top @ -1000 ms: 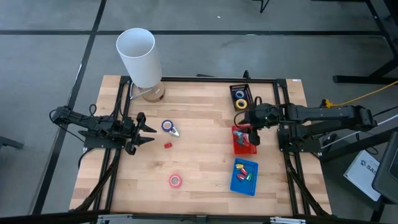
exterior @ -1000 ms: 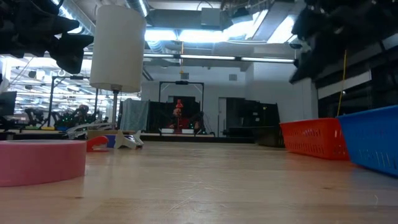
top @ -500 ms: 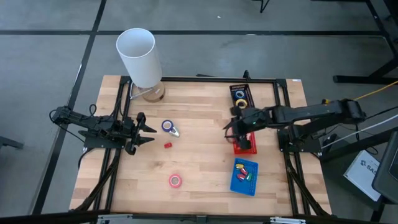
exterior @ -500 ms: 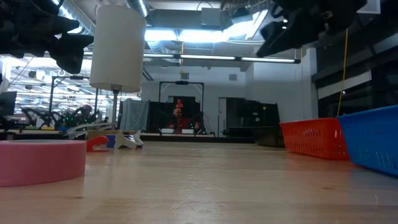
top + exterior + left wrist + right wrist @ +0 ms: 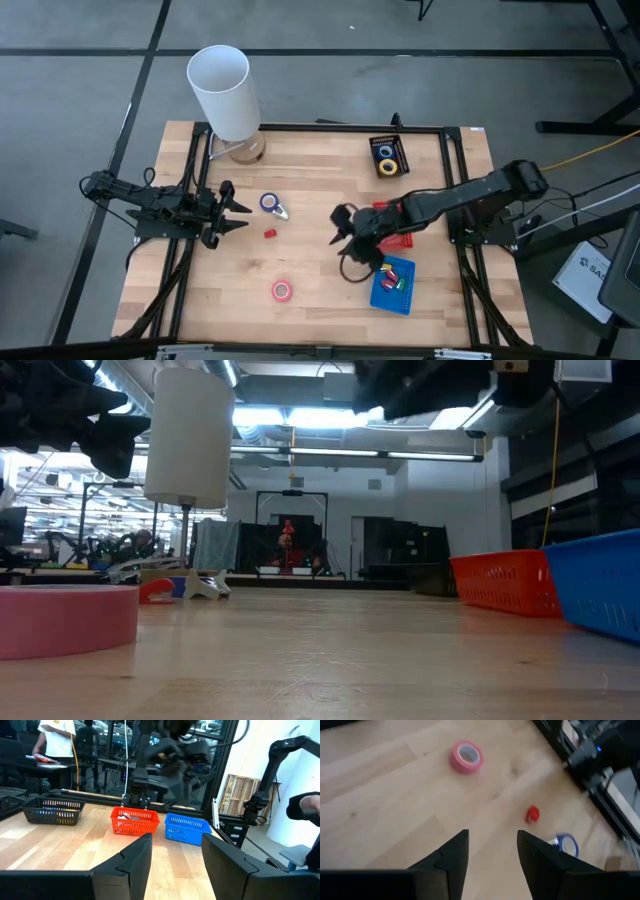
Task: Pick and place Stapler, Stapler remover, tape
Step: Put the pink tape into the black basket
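- The blue basket near the table's front right holds small coloured items — too small to name.
- The red basket sits just behind it, mostly under the right arm.
- The black tray holds a blue and a yellow tape roll.
- The pink tape and another blue tape lie loose on the wood.
- The right gripper has swung from over the red basket out toward mid-table, fingers parted and empty.
- The left gripper waits at the left, released.
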Available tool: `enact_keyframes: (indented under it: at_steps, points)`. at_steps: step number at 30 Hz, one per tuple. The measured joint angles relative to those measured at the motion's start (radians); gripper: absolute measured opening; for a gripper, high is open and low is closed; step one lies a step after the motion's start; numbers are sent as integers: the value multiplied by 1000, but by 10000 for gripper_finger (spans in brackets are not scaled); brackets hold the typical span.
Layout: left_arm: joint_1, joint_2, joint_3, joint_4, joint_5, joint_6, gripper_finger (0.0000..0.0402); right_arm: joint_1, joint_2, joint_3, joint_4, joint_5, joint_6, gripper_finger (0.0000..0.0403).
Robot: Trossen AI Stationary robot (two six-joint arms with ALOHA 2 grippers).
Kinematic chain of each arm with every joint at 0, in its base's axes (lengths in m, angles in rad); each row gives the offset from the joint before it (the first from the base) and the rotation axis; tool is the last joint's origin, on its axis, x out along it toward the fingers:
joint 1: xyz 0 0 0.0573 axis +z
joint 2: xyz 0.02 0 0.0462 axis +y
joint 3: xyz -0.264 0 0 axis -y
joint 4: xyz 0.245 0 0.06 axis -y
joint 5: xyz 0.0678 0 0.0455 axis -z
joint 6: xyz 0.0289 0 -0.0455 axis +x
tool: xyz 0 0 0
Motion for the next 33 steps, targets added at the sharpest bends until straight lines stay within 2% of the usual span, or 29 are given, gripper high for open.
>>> enact_keyframes:
  at_steps: [9, 21, 28, 33]
  points:
    - [0, 0, 0, 0, 0, 0, 169, 78, 214, 211, 3, 0, -11, 169]
    - [0, 0, 0, -1, 0, 0, 169, 137, 569, 517, 92, -3, -12, 169]
    - [0, 0, 0, -1, 0, 0, 169, 126, 704, 589, 94, -120, -12, 169]
    - [0, 0, 0, -4, 0, 0, 169, 104, 753, 595, 166, -209, -11, 169]
